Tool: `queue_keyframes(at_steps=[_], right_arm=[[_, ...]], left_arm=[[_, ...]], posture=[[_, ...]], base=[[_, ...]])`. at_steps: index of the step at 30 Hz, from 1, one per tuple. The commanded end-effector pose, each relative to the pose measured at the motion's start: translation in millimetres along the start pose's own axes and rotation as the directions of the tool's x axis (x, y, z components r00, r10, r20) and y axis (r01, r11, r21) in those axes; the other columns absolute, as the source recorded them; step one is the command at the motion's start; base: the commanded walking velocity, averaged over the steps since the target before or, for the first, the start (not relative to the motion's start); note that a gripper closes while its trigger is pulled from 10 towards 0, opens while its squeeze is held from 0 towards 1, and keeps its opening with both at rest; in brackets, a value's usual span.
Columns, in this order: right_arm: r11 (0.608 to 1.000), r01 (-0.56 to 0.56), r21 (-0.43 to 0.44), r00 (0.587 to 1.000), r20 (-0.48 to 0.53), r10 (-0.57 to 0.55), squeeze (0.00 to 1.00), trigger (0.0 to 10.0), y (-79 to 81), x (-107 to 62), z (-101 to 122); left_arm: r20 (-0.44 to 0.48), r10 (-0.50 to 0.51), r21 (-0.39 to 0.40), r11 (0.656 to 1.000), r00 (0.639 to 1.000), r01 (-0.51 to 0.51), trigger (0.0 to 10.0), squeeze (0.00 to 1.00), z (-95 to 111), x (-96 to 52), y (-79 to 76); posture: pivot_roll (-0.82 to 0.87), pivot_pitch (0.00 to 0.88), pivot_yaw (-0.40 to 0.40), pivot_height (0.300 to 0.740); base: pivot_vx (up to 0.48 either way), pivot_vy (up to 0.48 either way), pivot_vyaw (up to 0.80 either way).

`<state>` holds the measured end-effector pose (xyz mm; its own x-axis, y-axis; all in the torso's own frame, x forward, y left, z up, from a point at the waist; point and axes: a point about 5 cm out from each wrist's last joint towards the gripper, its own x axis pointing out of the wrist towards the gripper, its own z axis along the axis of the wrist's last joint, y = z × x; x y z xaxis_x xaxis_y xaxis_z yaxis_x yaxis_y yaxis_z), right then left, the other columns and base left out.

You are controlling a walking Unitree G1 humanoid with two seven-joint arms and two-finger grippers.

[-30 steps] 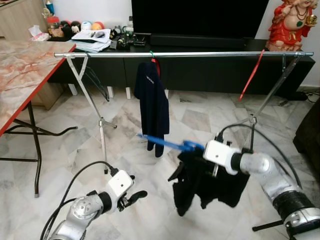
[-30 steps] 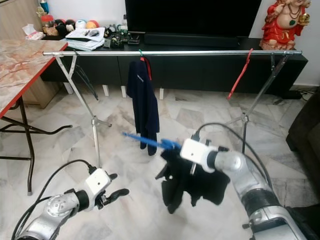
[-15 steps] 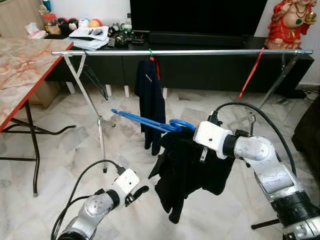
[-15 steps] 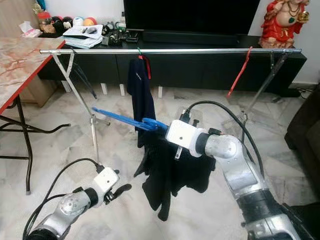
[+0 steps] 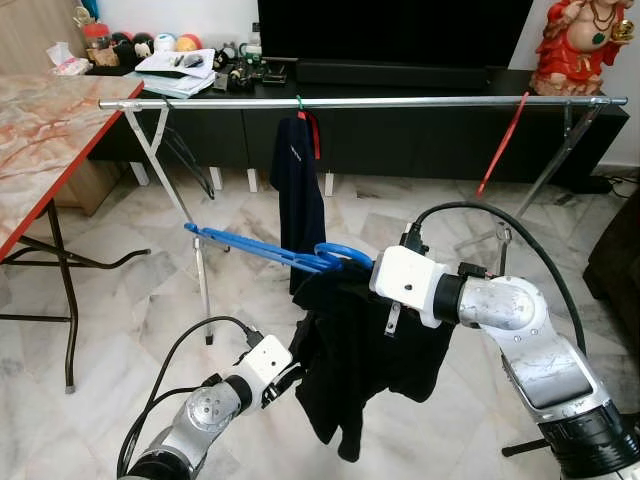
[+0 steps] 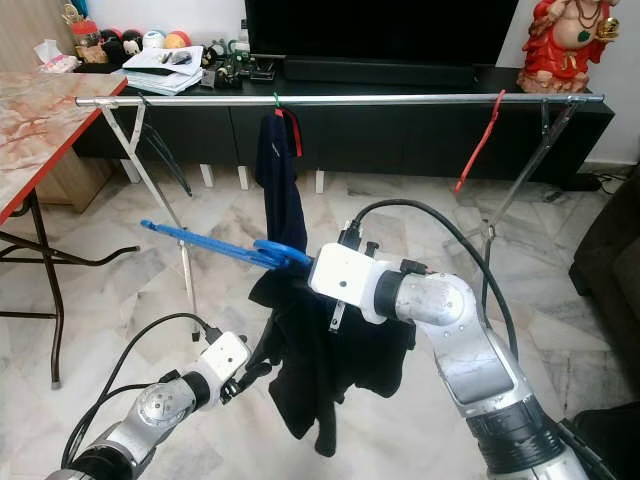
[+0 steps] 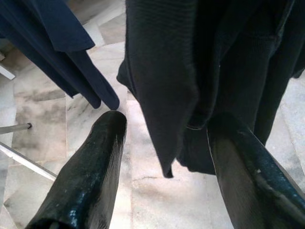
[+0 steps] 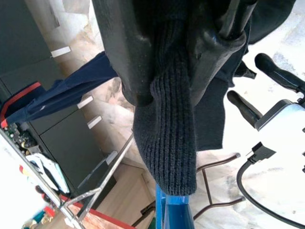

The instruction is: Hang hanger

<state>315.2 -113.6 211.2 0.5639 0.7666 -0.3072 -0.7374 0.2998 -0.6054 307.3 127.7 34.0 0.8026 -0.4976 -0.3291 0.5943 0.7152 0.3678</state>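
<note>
My right gripper [image 5: 350, 272] is shut on a blue hanger [image 5: 262, 249] through the neck of a black garment [image 5: 370, 350] draped on it. The hanger points left, roughly level, at about knee height and well below the silver rail [image 5: 400, 101]. In the right wrist view the fingers [image 8: 128, 52] clamp the knit cloth [image 8: 167, 143] above the blue hanger [image 8: 174, 210]. My left gripper [image 5: 290, 375] is low, beside the garment's lower left edge. It is open, and in the left wrist view [image 7: 169, 121] a dark fold [image 7: 162, 86] hangs just beyond its fingertips.
A navy garment [image 5: 303, 190] and a red hanger [image 5: 503, 143] hang on the rail. The rack's legs [image 5: 200, 250] stand on a marble floor. A red-edged table [image 5: 40, 130] is at left, a black TV cabinet [image 5: 420, 140] behind, a dark sofa [image 5: 615, 260] at right.
My right arm has raised the hanger with the black garment and carried it left. My left gripper has moved right, up to the garment's lower edge.
</note>
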Motion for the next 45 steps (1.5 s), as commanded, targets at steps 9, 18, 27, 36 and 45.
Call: queue_keyframes(at_steps=[9, 18, 27, 36, 45], right_arm=[[0.999, -0.007, -0.054, 0.996, 0.087, 0.012, 0.0, 0.0, 0.6, -4.1, 30.1], [0.998, -0.017, -0.061, 0.995, 0.1, 0.023, 0.0, 0.0, 2.8, -5.0, 35.5], [0.997, -0.033, -0.064, 0.993, 0.114, 0.04, 0.0, 0.0, 7.8, -4.6, 39.6], [0.997, -0.033, -0.068, 0.993, 0.114, 0.041, 0.0, 0.0, 8.0, -3.6, 41.1], [0.997, -0.018, -0.074, 0.996, 0.086, 0.024, 0.0, 0.0, 4.4, -3.7, 35.4]], left_arm=[[-0.027, 0.059, 0.012, 0.998, 0.998, -0.058, 10.0, 0.0, -1.9, 2.7, 3.2], [-0.067, 0.11, 0.01, 0.994, 0.992, -0.11, 10.0, 0.0, -4.9, 3.5, 7.1], [-0.088, 0.232, -0.006, 0.972, 0.969, -0.234, 10.0, 0.0, -5.4, 2.6, 20.5], [-0.069, 0.216, -0.033, 0.975, 0.974, -0.218, 0.0, 0.0, -2.3, 4.7, 17.8], [-0.073, 0.219, -0.033, 0.975, 0.973, -0.222, 0.0, 0.0, -4.6, 1.0, 25.8]], posture=[[-0.08, 0.114, 0.005, 0.74], [-0.09, 0.109, 0.005, 0.74], [-0.09, 0.095, 0.006, 0.74], [-0.09, 0.105, 0.001, 0.74], [-0.08, 0.11, 0.003, 0.74]], base=[[0.0, 0.0, 0.0], [0.0, 0.0, 0.0], [0.0, 0.0, 0.0], [0.0, 0.0, 0.0], [0.0, 0.0, 0.0]])
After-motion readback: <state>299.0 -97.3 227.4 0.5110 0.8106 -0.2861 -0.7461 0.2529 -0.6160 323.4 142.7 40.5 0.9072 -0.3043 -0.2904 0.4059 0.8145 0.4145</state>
